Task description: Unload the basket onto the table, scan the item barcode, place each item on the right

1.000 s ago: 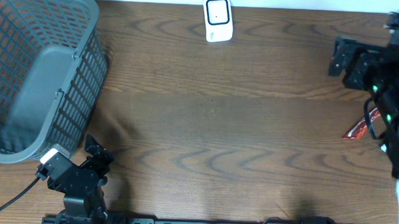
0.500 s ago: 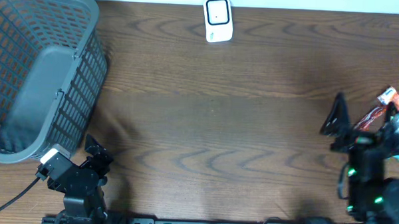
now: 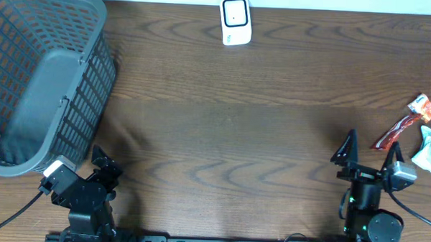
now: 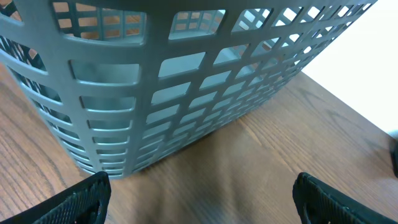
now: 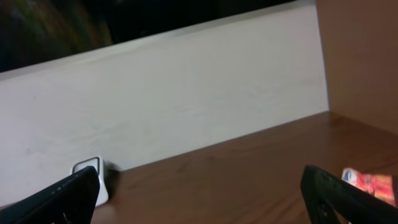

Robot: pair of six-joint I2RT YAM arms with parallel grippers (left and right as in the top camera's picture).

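A dark brown wooden table fills the overhead view. A gray plastic lattice basket takes up its upper left corner, upright with its open side facing up. In the left wrist view the basket's wall fills the upper part of the frame and stands on the wood.

The left gripper sits at the lower left of the overhead view, just below the basket's lower right corner. Its jaws are spread wide, with only bare wood between the two black fingertips seen at the bottom corners of its own camera; it holds nothing.

The right gripper stands at the lower right of the overhead view, pointing up the frame. Its jaws are likewise fully apart and grip nothing; its fingertips show at the bottom corners of the right wrist view.

A white barcode scanner stands at the top centre edge of the table, against the pale wall.

The items lie together at the right edge, just right of the right gripper and not touched by it: a white-and-green packet, a slim red packet, and a small red-and-white packet uppermost.
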